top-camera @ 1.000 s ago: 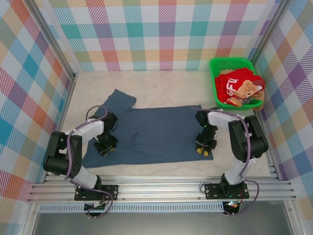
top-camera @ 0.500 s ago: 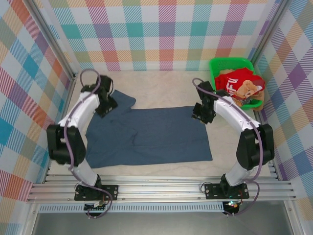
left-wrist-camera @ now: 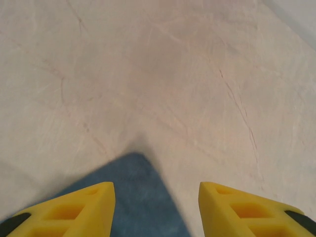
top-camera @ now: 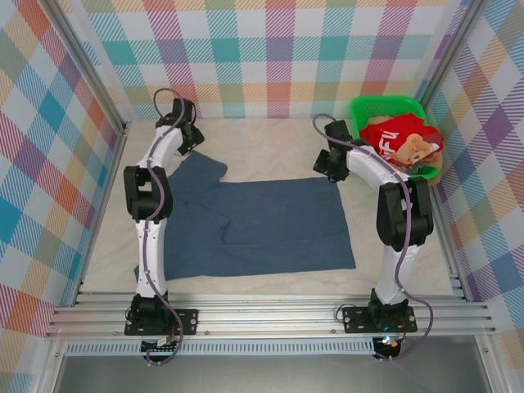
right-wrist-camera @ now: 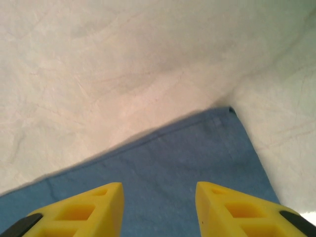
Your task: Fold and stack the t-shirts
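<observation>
I see slate-blue t-shirt point(top-camera: 254, 225) lying flat mid-tabletop point(top-camera: 270, 147), near side folded in. Left end effector point(left-wrist-camera: 154, 188) over its far-left sleeve tip, right end effector point(right-wrist-camera: 158, 186) over far-right corner; both released, empty. Red t-shirt point(top-camera: 393, 139) bunched in green basket point(top-camera: 359, 123). Stack not started.

Slate-blue t-shirt point(top-camera: 254, 225) partly folded (one sleeve out far-left), red t-shirt point(top-camera: 393, 139) crumpled in basket point(top-camera: 385, 101)
</observation>
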